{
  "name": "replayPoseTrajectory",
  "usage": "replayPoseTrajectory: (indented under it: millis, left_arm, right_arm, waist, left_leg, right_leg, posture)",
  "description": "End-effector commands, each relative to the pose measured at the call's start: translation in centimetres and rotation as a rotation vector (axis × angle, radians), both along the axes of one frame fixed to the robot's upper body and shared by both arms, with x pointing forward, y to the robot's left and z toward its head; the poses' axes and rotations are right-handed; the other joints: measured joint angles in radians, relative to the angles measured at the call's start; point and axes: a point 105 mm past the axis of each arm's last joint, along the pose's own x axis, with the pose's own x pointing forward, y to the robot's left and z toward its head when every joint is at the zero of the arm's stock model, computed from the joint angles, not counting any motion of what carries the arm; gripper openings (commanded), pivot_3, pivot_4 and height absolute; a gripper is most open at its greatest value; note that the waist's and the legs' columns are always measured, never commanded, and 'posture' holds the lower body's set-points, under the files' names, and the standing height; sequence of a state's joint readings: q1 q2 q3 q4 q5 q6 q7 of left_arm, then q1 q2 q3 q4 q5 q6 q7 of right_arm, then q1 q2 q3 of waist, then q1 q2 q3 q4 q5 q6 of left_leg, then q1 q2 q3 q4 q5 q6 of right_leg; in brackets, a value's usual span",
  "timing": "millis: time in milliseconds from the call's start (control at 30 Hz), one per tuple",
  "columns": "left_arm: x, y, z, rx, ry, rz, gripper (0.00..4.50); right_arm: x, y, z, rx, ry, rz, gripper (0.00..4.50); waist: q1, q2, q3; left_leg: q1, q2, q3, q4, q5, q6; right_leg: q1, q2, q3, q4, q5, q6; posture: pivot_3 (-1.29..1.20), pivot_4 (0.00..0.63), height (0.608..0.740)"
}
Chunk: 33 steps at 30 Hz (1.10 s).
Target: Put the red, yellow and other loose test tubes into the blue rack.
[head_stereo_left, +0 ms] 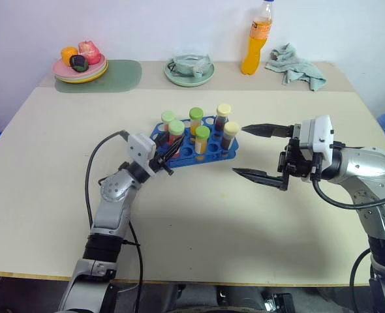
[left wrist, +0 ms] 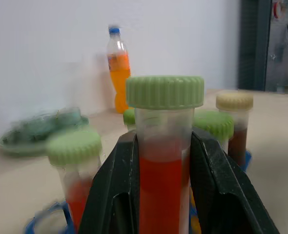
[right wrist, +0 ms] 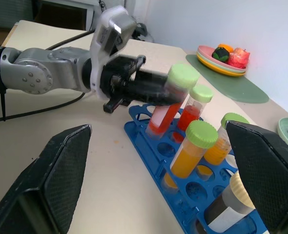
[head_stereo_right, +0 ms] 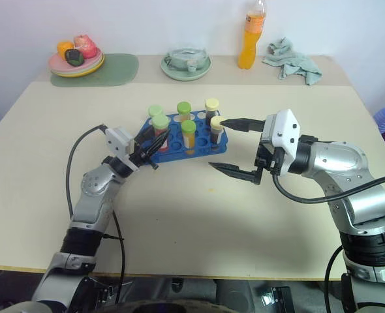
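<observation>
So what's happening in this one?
The left pincer is shut on a red tube with a light-green cap, holding it tilted with its bottom in a hole of the blue rack. Five other capped tubes already stand in the rack. The right pincer hangs open just beside the rack, holding nothing.

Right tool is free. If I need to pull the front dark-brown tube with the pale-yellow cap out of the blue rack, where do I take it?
Grip the front dark-brown tube just below its pale-yellow cap, on the clear wall above the blue rack. Come from the robot's right, where the open right tool already faces it: it stands at the rack's right end, with green-capped tubes crowding its other side. Then probably lift straight up.
</observation>
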<state>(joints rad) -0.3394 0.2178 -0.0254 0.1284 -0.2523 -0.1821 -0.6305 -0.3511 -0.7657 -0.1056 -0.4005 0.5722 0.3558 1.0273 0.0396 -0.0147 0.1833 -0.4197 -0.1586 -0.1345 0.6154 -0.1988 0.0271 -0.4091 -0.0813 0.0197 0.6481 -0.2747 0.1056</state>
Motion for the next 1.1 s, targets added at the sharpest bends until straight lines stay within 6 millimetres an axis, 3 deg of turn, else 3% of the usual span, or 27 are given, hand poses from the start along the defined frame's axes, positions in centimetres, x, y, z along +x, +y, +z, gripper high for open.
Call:
replayPoseTrajectory:
  millis: [33, 367, 667, 700, 867, 1100]
  left_arm:
    - [-0.4, -0.3, 0.0, 0.011, 0.003, -0.027, 0.88]
    - [0.7, 0.1, 0.6, -0.016, 0.009, -0.007, 0.88]
    - [-0.4, -0.1, 1.5, -0.053, -0.01, -0.087, 0.88]
    - [-0.3, 0.0, 1.6, -0.046, -0.019, -0.074, 1.83]
    - [0.0, 0.3, 1.7, -0.006, -0.022, -0.032, 4.12]
    - [-1.0, 0.8, 1.7, 0.062, -0.001, -0.022, 4.12]
  right_arm:
    - [-0.4, 0.2, 0.9, 0.01, -0.054, 0.015, 4.5]
    - [-0.4, 0.1, 0.7, 0.02, -0.055, 0.0, 4.5]
    - [-0.3, 0.2, 0.3, 0.034, -0.049, -0.014, 4.5]
    - [-0.3, 0.2, 0.3, 0.037, -0.05, -0.013, 4.5]
    - [-0.2, 0.3, 0.2, 0.045, -0.052, -0.012, 4.5]
    - [-0.1, 0.0, -0.6, 0.051, -0.038, -0.022, 4.5]
  waist:
    - [0.0, 0.0, 0.0]
    - [0.0, 0.0, 0.0]
    - [0.0, 0.0, 0.0]
    - [0.0, 0.0, 0.0]
    - [0.0, 0.0, 0.0]
    - [-0.001, 0.0, 0.0]
  left_leg:
    - [0.0, 0.0, 0.0, 0.0, 0.0, 0.0]
    - [0.0, 0.0, 0.0, 0.0, -0.001, 0.001]
    - [0.0, 0.0, 0.0, 0.0, 0.0, 0.001]
    - [0.0, 0.0, 0.0, 0.0, 0.0, 0.001]
    - [0.0, 0.0, 0.0, 0.0, 0.0, 0.001]
    - [0.0, 0.0, 0.0, 0.0, 0.0, 0.001]
  right_leg:
    - [0.0, 0.0, 0.0, 0.0, 0.0, 0.0]
    - [0.0, 0.0, 0.0, 0.0, 0.0, 0.0]
    - [0.0, 0.0, 0.0, 0.0, 0.0, 0.0]
    - [-0.001, 0.0, 0.0, 0.0, 0.0, 0.0]
    - [0.0, 0.0, 0.0, 0.0, 0.0, 0.0]
    - [-0.001, 0.0, 0.0, 0.0, 0.0, 0.0]
  posture:
    - [0.0, 0.15, 0.74]
    - [0.0, 0.15, 0.74]
    - [0.0, 0.15, 0.74]
    - [0.0, 0.15, 0.74]
    - [0.0, 0.15, 0.74]
    - [0.0, 0.15, 0.74]
